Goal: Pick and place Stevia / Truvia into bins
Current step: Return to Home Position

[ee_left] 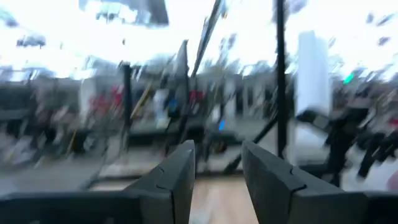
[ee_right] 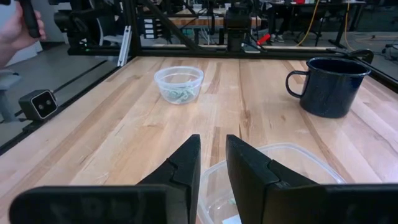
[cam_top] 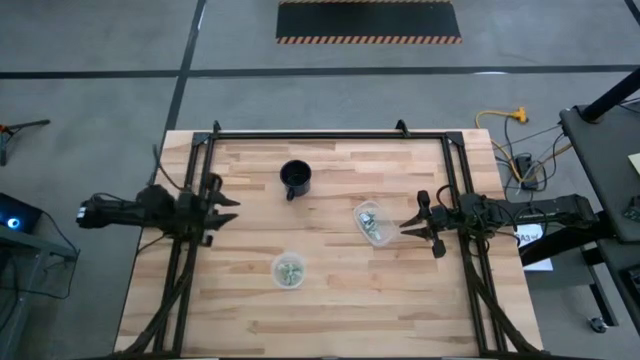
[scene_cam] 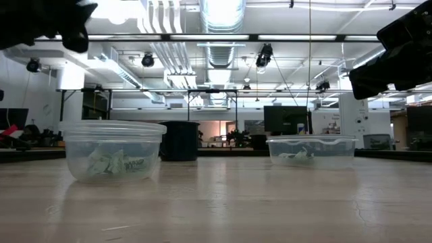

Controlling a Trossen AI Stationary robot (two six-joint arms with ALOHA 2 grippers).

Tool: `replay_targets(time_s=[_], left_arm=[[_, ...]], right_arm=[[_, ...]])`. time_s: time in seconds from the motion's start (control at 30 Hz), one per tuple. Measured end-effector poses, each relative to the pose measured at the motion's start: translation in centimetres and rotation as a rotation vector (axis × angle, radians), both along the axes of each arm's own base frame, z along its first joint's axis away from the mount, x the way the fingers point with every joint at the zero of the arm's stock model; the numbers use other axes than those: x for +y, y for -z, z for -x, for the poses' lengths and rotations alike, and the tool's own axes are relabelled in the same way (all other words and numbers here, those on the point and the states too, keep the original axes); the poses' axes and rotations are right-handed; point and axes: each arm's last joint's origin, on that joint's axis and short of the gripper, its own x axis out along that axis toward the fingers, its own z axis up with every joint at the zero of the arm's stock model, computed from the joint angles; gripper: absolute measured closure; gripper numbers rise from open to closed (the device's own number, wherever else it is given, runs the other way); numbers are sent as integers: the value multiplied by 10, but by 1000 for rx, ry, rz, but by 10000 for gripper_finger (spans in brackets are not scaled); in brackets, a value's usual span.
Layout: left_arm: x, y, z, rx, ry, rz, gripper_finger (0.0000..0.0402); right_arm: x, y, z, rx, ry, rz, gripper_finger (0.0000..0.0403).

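Pale green and white Stevia sachets [cam_top: 290, 271] lie in the round clear bin [cam_top: 288, 270] near the table's front middle; they also show through its wall in the low view [scene_cam: 111, 162]. The oblong clear bin [cam_top: 372, 222] stands right of centre with a few sachets [scene_cam: 297, 155] inside. My left gripper [cam_top: 230, 210] hovers at the table's left side, tilted slightly up, fingers apart with nothing between them [ee_left: 217, 152]. My right gripper [cam_top: 408, 226] hovers just beside the oblong bin [ee_right: 273, 180], its fingers narrowly apart around nothing [ee_right: 212, 143].
A black mug [cam_top: 296, 178] stands at the far middle of the table, handle toward the near side. Black frame rails [cam_top: 330, 136] run along the far, left and right edges. A person's hand [ee_right: 15, 25] shows beyond the table's near edge.
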Motion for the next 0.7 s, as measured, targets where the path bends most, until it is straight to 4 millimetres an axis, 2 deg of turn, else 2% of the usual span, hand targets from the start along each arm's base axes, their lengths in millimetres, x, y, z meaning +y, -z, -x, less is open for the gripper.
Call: replay_targets(time_s=[0.1, 0.23, 0.37, 0.47, 0.6, 0.7], left_arm=[[-1, -5, 9, -79, 67, -12, 285], [-3, -1, 7, -68, 109, -25, 285], [-1, 20, 0, -36, 31, -9, 285], [2, 20, 0, -44, -57, 18, 285], [2, 19, 1, -63, -78, 20, 285], [2, 25, -1, 9, -80, 3, 285]], right_arm=[[0, 0, 0, 0, 0, -1, 335], [0, 0, 0, -1, 0, -1, 335], [0, 0, 0, 0, 0, -2, 335], [0, 0, 0, 0, 0, 0, 335], [0, 0, 0, 1, 0, -2, 335], [0, 0, 0, 1, 1, -3, 335]])
